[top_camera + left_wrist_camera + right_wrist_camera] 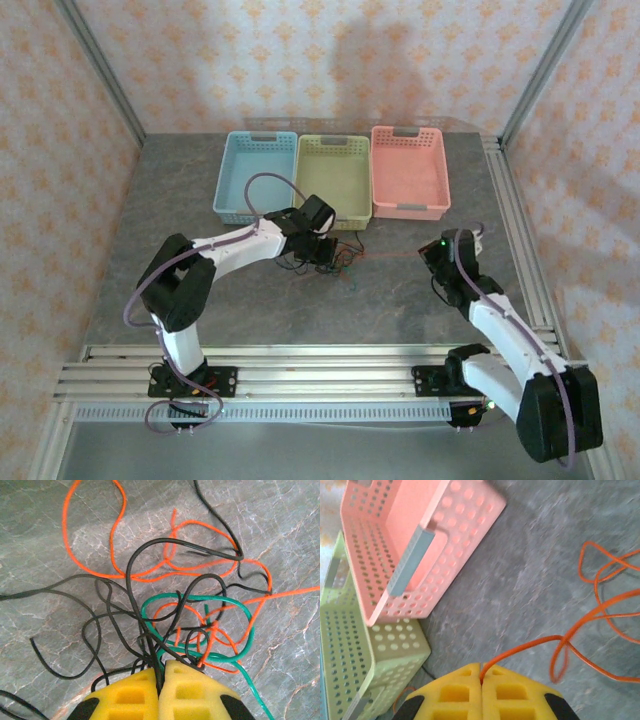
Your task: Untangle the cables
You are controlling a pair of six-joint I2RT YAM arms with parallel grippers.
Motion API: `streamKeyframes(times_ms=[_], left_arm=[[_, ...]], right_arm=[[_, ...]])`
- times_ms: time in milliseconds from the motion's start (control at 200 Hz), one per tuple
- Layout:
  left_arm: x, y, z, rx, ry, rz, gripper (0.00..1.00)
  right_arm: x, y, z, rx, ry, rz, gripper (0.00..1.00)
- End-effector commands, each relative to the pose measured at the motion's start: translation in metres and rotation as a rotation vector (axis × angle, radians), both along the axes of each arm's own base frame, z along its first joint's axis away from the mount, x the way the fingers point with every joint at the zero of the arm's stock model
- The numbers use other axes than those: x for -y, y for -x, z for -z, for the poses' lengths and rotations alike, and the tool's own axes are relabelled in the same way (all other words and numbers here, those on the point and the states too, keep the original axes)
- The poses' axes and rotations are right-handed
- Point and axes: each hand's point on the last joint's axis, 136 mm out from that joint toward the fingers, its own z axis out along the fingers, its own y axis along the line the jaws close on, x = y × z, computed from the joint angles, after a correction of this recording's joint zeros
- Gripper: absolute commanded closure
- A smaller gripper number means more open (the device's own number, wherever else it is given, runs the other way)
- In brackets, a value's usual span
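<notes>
Grey table (400, 310) open nearside; cables (330, 262) tangled mid-table; baskets (345, 142) line far edge.

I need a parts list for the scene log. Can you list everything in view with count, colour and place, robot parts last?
blue basket: one, light blue, far side of the table, left end of the row
green basket: one, pale green, middle of the row
pink basket: one, pink, right end of the row
table: one, grey marbled, under everything
orange cable: apparently one, orange, in the mid-table tangle, a strand running to the right
black cables: several, exact count unclear, black, in the tangle
green cable: one, green, looped within the tangle
left gripper: one, yellow fingers, at the tangle, shut on black cables
right gripper: one, yellow fingers, right of the tangle, shut on the orange cable
</notes>
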Motion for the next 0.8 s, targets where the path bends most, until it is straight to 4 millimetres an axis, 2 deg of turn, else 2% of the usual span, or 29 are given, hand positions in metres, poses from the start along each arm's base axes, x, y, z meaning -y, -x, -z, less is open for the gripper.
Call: streamKeyframes(times_ms=[0, 190, 435, 535, 621, 791], left_arm=[[-0.014, -0.009, -0.010, 0.044, -0.006, -0.067, 1.00], [-0.021, -0.011, -0.010, 0.049, 0.001, -0.097, 1.00], [-0.021, -0.012, -0.011, 0.048, 0.001, -0.101, 1.00], [-0.022, -0.012, -0.010, 0.047, 0.000, -0.105, 1.00], [-0.022, -0.012, -0.010, 0.047, -0.002, -0.105, 1.00], [-0.024, -0.013, -0.010, 0.048, -0.001, -0.112, 1.00]], right_arm=[[0.017, 0.013, 0.017, -0.061, 0.020, 0.026, 1.00], [0.029, 0.015, 0.019, -0.063, -0.012, 0.048, 1.00], [0.044, 0.009, -0.004, -0.036, 0.001, 0.066, 1.00], [0.053, 0.004, -0.023, 0.007, -0.040, 0.098, 1.00], [0.055, -0.002, -0.047, 0.055, -0.069, 0.107, 1.00], [0.047, -0.011, -0.099, 0.131, -0.105, 0.061, 1.00]])
